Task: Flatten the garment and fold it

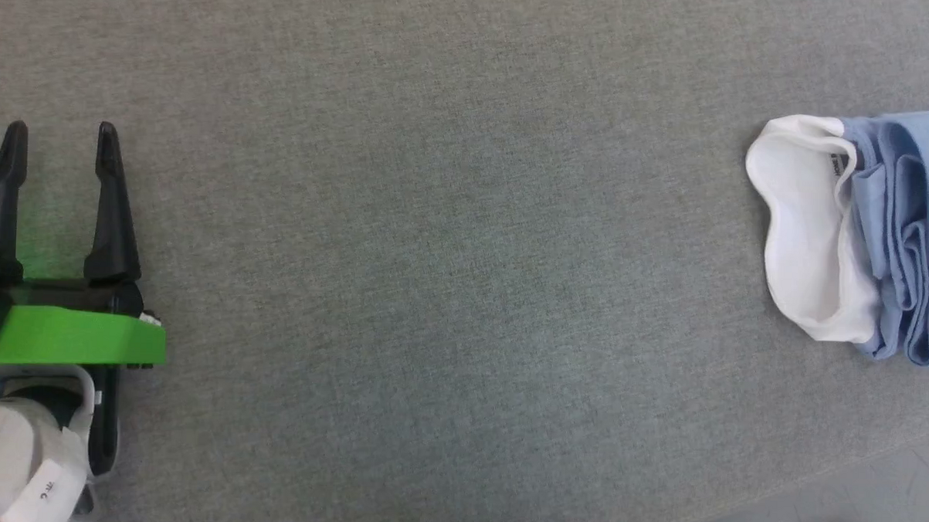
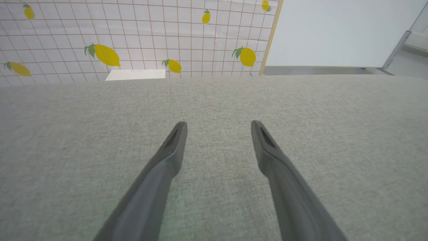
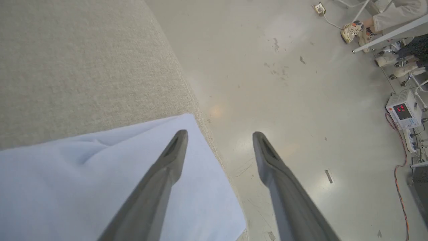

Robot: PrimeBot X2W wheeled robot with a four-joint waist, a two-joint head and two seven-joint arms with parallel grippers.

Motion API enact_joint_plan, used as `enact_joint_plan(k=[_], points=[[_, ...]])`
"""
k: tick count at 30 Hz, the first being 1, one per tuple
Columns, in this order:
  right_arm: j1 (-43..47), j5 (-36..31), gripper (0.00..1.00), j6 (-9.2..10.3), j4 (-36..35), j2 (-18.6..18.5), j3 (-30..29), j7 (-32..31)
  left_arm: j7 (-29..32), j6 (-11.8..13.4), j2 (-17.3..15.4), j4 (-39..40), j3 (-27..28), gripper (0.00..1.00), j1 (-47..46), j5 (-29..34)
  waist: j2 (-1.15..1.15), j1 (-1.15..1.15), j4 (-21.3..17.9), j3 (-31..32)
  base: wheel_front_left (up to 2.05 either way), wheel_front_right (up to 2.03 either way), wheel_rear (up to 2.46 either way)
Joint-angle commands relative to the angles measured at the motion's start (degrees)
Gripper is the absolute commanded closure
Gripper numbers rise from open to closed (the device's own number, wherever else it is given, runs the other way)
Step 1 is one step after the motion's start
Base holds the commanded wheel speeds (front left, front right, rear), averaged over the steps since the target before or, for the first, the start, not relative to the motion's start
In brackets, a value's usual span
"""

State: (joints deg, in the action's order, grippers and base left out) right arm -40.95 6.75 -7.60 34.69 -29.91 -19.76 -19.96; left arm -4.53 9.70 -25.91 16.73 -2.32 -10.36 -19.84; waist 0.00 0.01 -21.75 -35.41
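At far left, the left gripper (image 1: 59, 135) hovers over the bare grey counter (image 1: 434, 252), jaws spread and empty. Well apart from it, at the counter's right edge, the garment (image 1: 898, 230) lies bundled in soft folds, its white collar (image 1: 802, 226) turned toward the middle. Above the garment's corner, the right gripper (image 3: 220, 134) hangs with jaws spread, pinching nothing. The light, limp knit will likely sag and slide when lifted; a hem corner or shoulder seam looks the surest hold.
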Motion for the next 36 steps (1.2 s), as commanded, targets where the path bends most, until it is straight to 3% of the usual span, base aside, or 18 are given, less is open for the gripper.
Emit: enact_joint_plan(k=[1, 11, 17, 22, 30, 36], points=[[-1.1, 0.8, 0.0, 0.11, -1.7, -0.7, 0.8, 2.3, -1.1, 0.1, 0.5, -0.9, 0.1, 0.0, 0.0, -0.5, 0.0, -0.01, 1.5, 3.4, 0.0, 0.0, 0.0], [-0.8, 10.1, 0.0, 0.11, -18.9, -0.1, 9.9, 16.6, -6.7, -0.1, 4.6, -6.5, -1.0, 0.0, 2.3, -2.7, 0.0, -0.01, 7.7, 16.0, 0.0, 0.0, 0.0], [3.1, 11.5, 0.0, 0.11, -29.0, 5.8, 12.3, 21.4, -8.1, -1.3, 6.3, -9.6, -2.7, 0.0, 2.2, -3.3, 0.0, -0.01, 13.4, 22.1, 0.0, 0.0, 0.0], [9.2, 9.5, 0.0, 0.11, -37.3, 13.7, 12.7, 24.0, -8.6, -1.6, 7.7, -12.4, -4.8, 0.0, 0.1, -2.6, 0.0, -0.01, 18.3, 24.9, 0.0, 0.0, 0.0], [19.5, 6.7, 0.0, 0.11, -39.4, 24.4, 15.0, 29.8, -9.9, -0.4, 9.6, -15.4, -4.7, 0.0, -0.9, -1.4, 0.0, -0.01, 21.4, 27.2, 0.0, 0.0, 0.0], [26.1, 7.1, 0.0, 0.11, -34.9, 26.8, 16.3, 32.4, -10.3, -0.4, 12.0, -17.5, -4.7, 0.0, -0.1, -1.7, 0.0, -0.01, 21.9, 28.4, 0.0, 0.0, 0.0]])
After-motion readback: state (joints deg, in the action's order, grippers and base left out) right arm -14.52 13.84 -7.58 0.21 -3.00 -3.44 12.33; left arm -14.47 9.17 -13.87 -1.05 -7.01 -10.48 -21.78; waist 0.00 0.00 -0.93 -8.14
